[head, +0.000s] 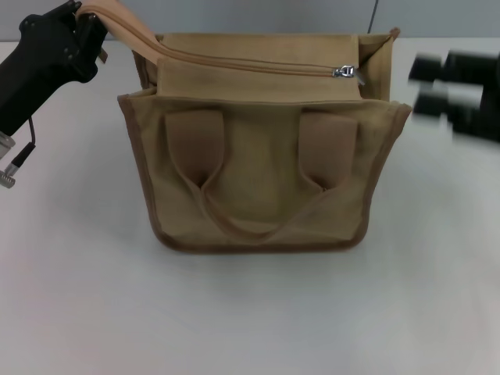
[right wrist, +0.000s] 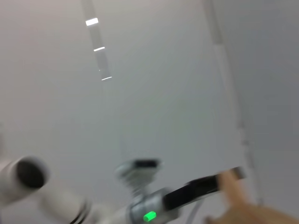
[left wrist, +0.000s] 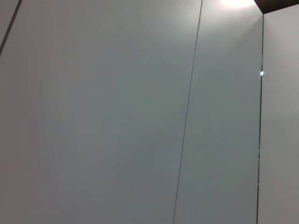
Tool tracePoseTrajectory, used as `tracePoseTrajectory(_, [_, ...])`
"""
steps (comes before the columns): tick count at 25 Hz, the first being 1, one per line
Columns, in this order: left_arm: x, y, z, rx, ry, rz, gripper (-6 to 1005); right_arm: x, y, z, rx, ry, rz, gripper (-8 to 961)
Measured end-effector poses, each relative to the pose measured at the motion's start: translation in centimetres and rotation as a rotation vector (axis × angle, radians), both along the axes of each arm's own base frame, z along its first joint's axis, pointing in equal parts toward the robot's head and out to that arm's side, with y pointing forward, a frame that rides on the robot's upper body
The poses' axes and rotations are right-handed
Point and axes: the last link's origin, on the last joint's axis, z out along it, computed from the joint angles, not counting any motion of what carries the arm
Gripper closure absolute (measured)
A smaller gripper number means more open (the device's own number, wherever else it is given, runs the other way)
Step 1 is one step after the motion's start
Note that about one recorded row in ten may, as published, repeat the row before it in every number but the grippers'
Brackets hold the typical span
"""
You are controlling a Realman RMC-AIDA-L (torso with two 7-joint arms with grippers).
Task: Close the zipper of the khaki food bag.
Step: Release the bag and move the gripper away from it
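khaki food bag [head: 262,168] upright on white worktop [head: 250,312], contents hidden, zipper [head: 258,66] pull at its right end, left gripper [head: 82,31] fingers clamping zipper tape's left end, right gripper [head: 426,86] blurred beside bag, finger state unclear

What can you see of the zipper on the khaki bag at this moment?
The zipper runs across the khaki food bag's flat top panel as a khaki-taped line. Its small shiny silver pull sits at the bag's right end. At the left end the tape lifts off the panel and curves up to the left end effector, which grips it.
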Motion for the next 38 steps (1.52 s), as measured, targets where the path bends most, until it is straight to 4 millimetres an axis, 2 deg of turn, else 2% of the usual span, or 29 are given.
tracePoseTrajectory(4, [-0.3, 0.0, 0.0, 0.0, 0.006, 0.018, 983, 1.4, -2.3, -2.3, 0.005, -0.037, 0.11, 530])
tracePoseTrajectory(7, [-0.5, 0.0, 0.0, 0.001, 0.01, 0.026, 983, 2.4, -3.3, -4.2, -0.008, -0.073, 0.13, 331])
tracePoseTrajectory(8, [-0.6, 0.0, 0.0, 0.001, 0.011, 0.029, 983, 2.6, -3.4, -4.8, -0.012, -0.084, 0.131, 295])
tracePoseTrajectory(9, [-0.6, 0.1, 0.0, 0.001, 0.013, 0.033, 983, 3.2, -3.8, -6.3, -0.022, -0.112, 0.12, 259])
tracePoseTrajectory(12, [-0.7, 0.1, 0.0, 0.001, 0.015, 0.039, 983, 3.8, -4.1, -7.4, -0.021, -0.145, 0.11, 152])
tracePoseTrajectory(14, [-0.8, 0.2, 0.0, 0.001, 0.018, 0.045, 982, 4.7, -4.4, -8.6, -0.005, -0.199, 0.085, 152])
tracePoseTrajectory(18, [-0.8, 0.3, 0.0, 0.001, 0.02, 0.048, 982, 5.0, -4.4, -9.0, 0.005, -0.217, 0.072, 152])
tracePoseTrajectory(25, [-0.9, 0.2, -0.2, 0.0, 0.015, 0.058, 981, 4.7, -4.1, -9.3, 0.006, -0.217, 0.074, 153])
tracePoseTrajectory(30, [-1.9, -0.6, -0.4, -0.013, 0.004, 0.096, 950, 4.4, -3.8, -9.7, 0.012, -0.213, 0.074, 153])
tracePoseTrajectory(32, [-2.4, -0.9, 0.0, -0.035, 0.003, 0.111, 919, 4.3, -3.7, -9.8, 0.015, -0.216, 0.074, 153])
tracePoseTrajectory(34, [-3.6, -1.4, 1.5, -0.099, 0.045, 0.129, 888, 4.2, -3.7, -9.9, 0.013, -0.214, 0.074, 153])
tracePoseTrajectory(35, [-3.6, -1.4, 1.5, -0.099, 0.045, 0.129, 873, 4.2, -3.7, -9.9, 0.012, -0.212, 0.073, 153])
tracePoseTrajectory(38, [-4.9, -2.1, 3.2, -0.17, 0.133, 0.141, 826, 4.0, -3.6, -10.0, 0.009, -0.208, 0.073, 153])
